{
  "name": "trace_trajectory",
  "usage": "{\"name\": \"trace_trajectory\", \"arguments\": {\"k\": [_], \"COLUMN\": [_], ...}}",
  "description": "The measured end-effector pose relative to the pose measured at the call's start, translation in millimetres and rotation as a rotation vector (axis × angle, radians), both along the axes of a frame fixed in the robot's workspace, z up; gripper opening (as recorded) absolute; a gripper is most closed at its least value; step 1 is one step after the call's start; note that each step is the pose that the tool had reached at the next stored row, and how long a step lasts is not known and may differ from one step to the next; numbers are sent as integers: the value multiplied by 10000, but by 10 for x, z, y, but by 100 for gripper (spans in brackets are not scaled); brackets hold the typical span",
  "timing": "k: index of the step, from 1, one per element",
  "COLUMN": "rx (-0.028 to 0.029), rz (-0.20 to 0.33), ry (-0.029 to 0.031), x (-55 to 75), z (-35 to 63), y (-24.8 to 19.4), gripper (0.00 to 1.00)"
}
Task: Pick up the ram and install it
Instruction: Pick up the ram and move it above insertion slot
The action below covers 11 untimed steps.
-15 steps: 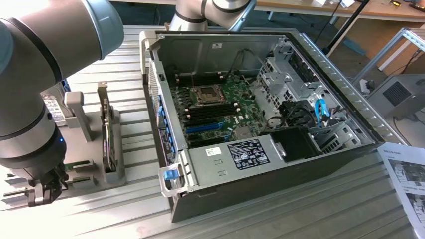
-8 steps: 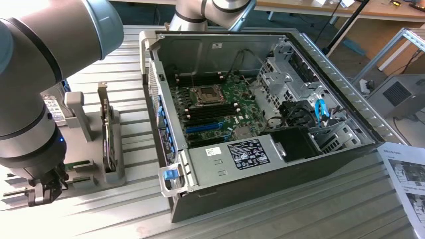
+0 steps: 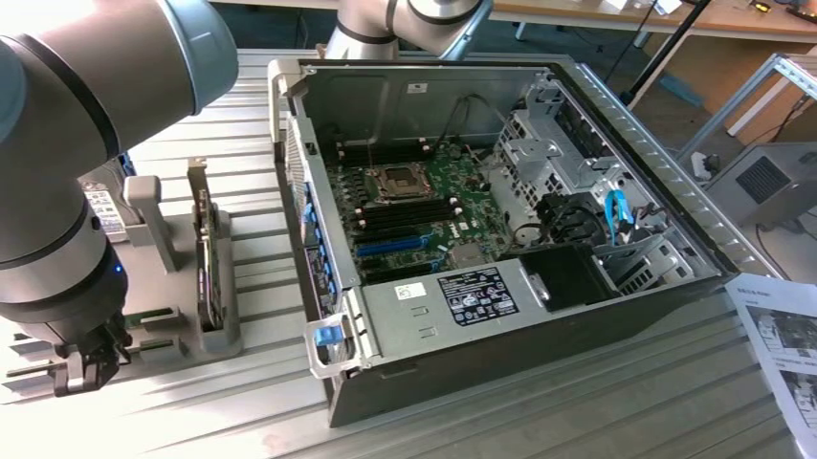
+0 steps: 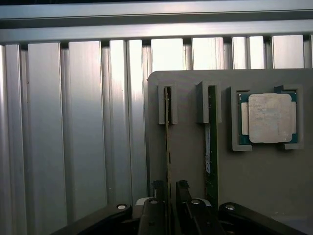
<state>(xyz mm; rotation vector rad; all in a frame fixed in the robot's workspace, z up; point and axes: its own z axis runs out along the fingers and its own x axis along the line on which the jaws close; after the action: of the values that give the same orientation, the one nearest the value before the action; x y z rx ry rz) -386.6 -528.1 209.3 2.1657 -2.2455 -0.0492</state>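
Your gripper (image 4: 169, 186) hangs over the holder (image 4: 188, 161), the grey plate that lies on the slatted table (image 4: 88, 127). Its jaws stand apart, with one finger (image 4: 157, 196) on each side of the ram (image 4: 167, 137). A sliver of space shows on both sides, so nothing is clamped. Whether either pad brushes the board you cannot tell.

The ram stands on edge in the holder's outermost slot, the one closest to the holder's edge and the bare table. It is thin, seen edge-on, and not yet lifted. In the next slot inward a second board (image 4: 210, 142) also stands on edge. This one is greener and carries a pale label. Past that, in the holder's square pocket, the processor (image 4: 270, 118) lies flat with its silver lid up, well apart from the fingers.

In the exterior view the arm (image 3: 77, 143) looms over the holder (image 3: 217, 330), and the gripper (image 3: 79, 368) sits low on the exterior view's left of it. A tall card (image 3: 201, 239) rises upright from the holder — you cannot tell whether it is that second board.

On the exterior view's right of the holder stands the case (image 3: 422, 86), side open. Its motherboard (image 3: 441, 191) is exposed, with long black and blue slots (image 3: 398, 228) empty. A printed sheet (image 3: 782, 335) lies beyond the case, on the side away from the holder.
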Motion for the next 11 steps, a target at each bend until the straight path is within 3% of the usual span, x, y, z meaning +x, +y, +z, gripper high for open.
{"name": "trace_trajectory", "arguments": {"k": [2,4,11], "rx": [1,0,1], "rz": [0,0,0], "ry": [0,0,0], "x": [0,0,0], "z": [0,0,0], "y": [0,0,0], "gripper": [23,12,12]}}
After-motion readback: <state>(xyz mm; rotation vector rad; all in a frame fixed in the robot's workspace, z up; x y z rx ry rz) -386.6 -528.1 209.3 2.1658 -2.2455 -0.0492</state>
